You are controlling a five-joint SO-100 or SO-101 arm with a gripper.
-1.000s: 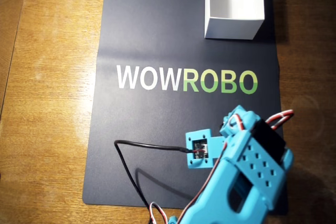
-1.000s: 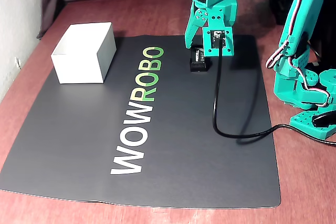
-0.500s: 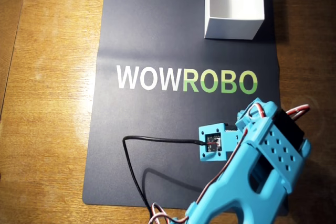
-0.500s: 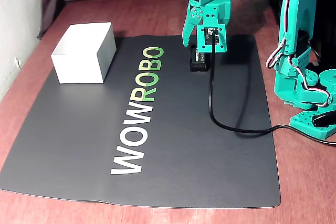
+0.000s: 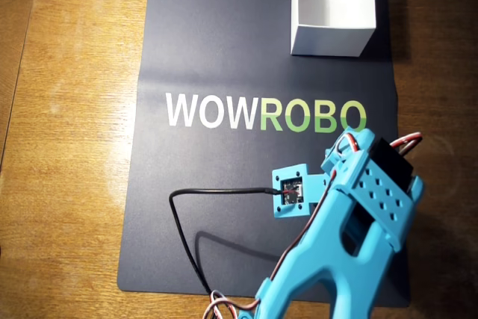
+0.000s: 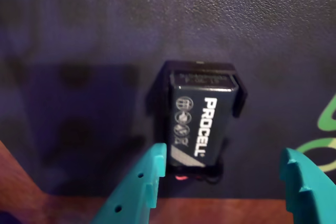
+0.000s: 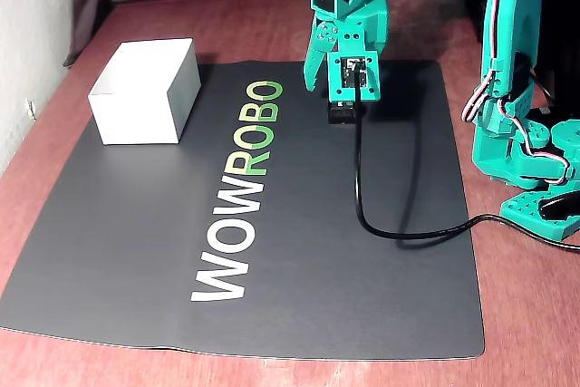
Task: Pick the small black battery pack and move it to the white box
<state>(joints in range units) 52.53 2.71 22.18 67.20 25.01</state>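
In the wrist view the battery [image 6: 198, 120], a black block printed PROCELL, lies flat on the dark mat [image 6: 94, 35], and the gripper [image 6: 223, 179] reaches in from six o'clock with its teal fingers spread wide. One finger [image 6: 149, 174] has its tip just beside the battery's seven o'clock corner; the other [image 6: 304, 182] stands well clear at four o'clock, so nothing is pinched. In the fixed view the gripper [image 7: 340, 88] hangs low over the mat [image 7: 136, 251], and the battery [image 7: 342, 113] peeks out beneath it, on the far half of the mat just past the green ROBO letters. The box [image 7: 145, 88], white and open-topped, sits at the battery's nine o'clock, well apart. In the overhead view the arm [image 5: 351, 237] hides the battery, and the box [image 5: 332, 9] sits at twelve o'clock from the arm near the mat's [image 5: 216, 50] top edge. A black cable [image 5: 190, 218] loops across the mat at the arm's nine o'clock.
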